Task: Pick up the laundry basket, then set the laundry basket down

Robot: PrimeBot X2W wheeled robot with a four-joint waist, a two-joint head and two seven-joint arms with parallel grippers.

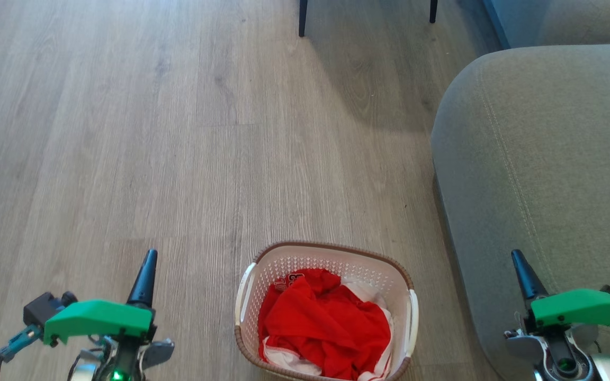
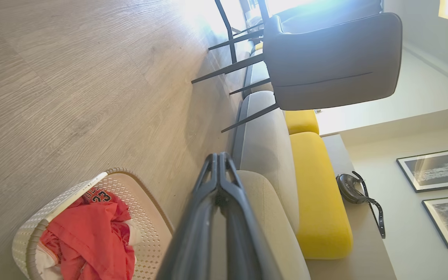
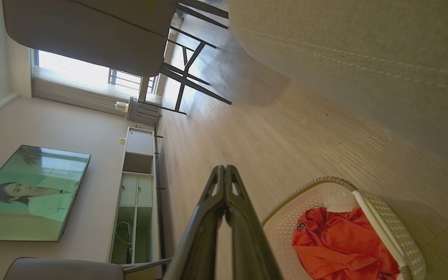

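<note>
The laundry basket (image 1: pixel 403 286) stands on the wooden floor, bottom centre in the head view, white and perforated with a brown rim and a white handle on each side. Red and white clothes (image 1: pixel 323 328) fill it. My left gripper (image 1: pixel 149 262) hovers well to the basket's left, shut and empty. My right gripper (image 1: pixel 519 262) hovers to its right, over the sofa arm, also shut and empty. In the left wrist view the basket (image 2: pixel 146 229) lies lower left of my shut left gripper (image 2: pixel 220 157). In the right wrist view the basket (image 3: pixel 395 229) lies lower right of my shut right gripper (image 3: pixel 224 169).
A grey sofa arm (image 1: pixel 538 159) rises close to the basket's right side. Dark chair legs (image 1: pixel 303 18) stand far ahead. Bare wooden floor (image 1: pixel 125 132) spreads ahead and to the left. Yellow cushions (image 2: pixel 317 202) lie on the sofa.
</note>
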